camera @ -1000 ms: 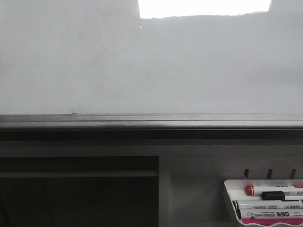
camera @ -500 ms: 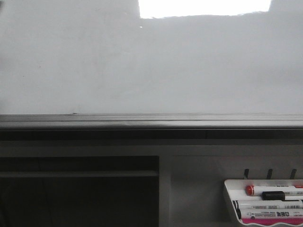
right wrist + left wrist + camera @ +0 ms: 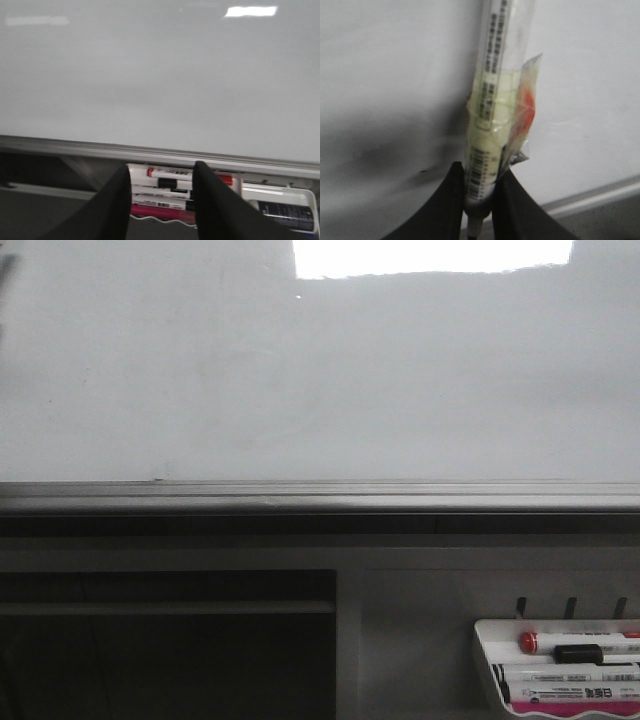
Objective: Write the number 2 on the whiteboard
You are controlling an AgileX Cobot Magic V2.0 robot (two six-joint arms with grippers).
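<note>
The whiteboard (image 3: 320, 380) fills the upper half of the front view, pale and glossy, with a grey bottom rail (image 3: 320, 495). No number 2 shows on it in any view. Neither gripper appears in the front view. In the left wrist view my left gripper (image 3: 480, 175) is shut on a white marker (image 3: 492, 100) wrapped in yellowish tape with an orange scrap. The marker stands close in front of the whiteboard (image 3: 380, 75), its far end out of frame. My right gripper (image 3: 161, 175) is open and holds nothing, facing the whiteboard (image 3: 160, 75) from above the marker tray.
A small white marker tray (image 3: 484, 660) hangs below the rail at the lower right, holding several markers (image 3: 580, 652). The right wrist view shows those markers (image 3: 170, 187) between the fingers, with a dark can (image 3: 287, 212) beside them. A dark recess (image 3: 160, 650) lies under the rail at the left.
A faint dark blur has appeared at the upper left edge of the front view. The board, rail and tray look unchanged.
</note>
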